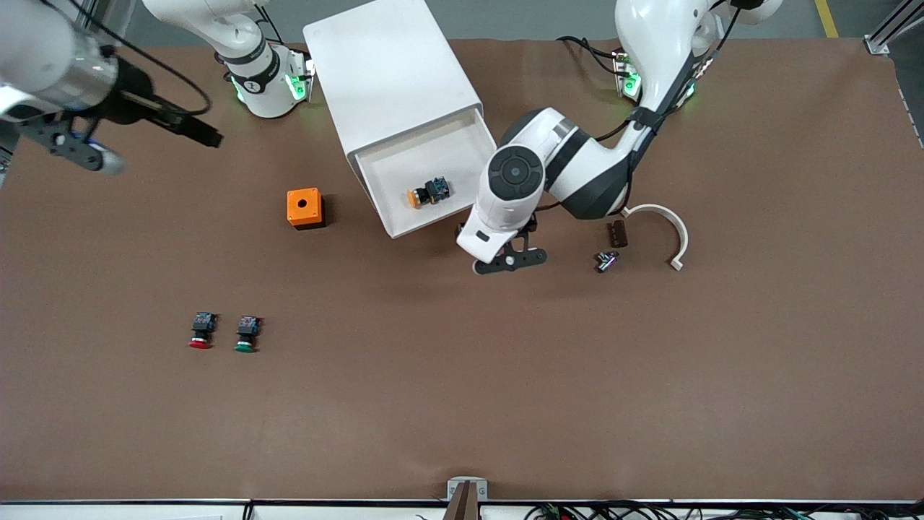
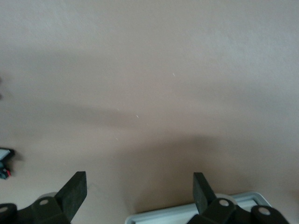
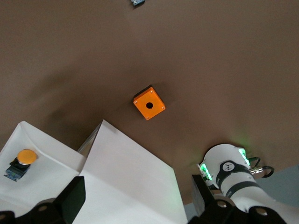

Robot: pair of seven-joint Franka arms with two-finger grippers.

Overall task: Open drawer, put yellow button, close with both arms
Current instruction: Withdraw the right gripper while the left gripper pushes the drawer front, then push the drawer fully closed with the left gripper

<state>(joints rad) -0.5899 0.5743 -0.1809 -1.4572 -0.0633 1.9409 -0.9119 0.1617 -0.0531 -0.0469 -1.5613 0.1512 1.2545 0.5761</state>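
Note:
The white cabinet (image 1: 390, 72) stands between the arms' bases with its drawer (image 1: 404, 230) pulled out. The yellow button (image 1: 426, 193) lies on its side in the drawer; it also shows in the right wrist view (image 3: 21, 161). My left gripper (image 1: 509, 261) is open and empty, well above the table just beside the drawer's front corner, whose rim (image 2: 196, 211) shows in the left wrist view between the fingers (image 2: 74, 191). My right gripper (image 1: 79, 148) is open and empty, held high toward the right arm's end of the table; its view looks down on the cabinet's top (image 3: 126, 177).
An orange cube with a round hole (image 1: 304, 208) sits beside the drawer toward the right arm's end. A red-capped button (image 1: 201, 331) and a green-capped button (image 1: 247, 335) lie nearer the front camera. A white curved piece (image 1: 675, 231) and two small dark parts (image 1: 617, 233) lie beside the left arm.

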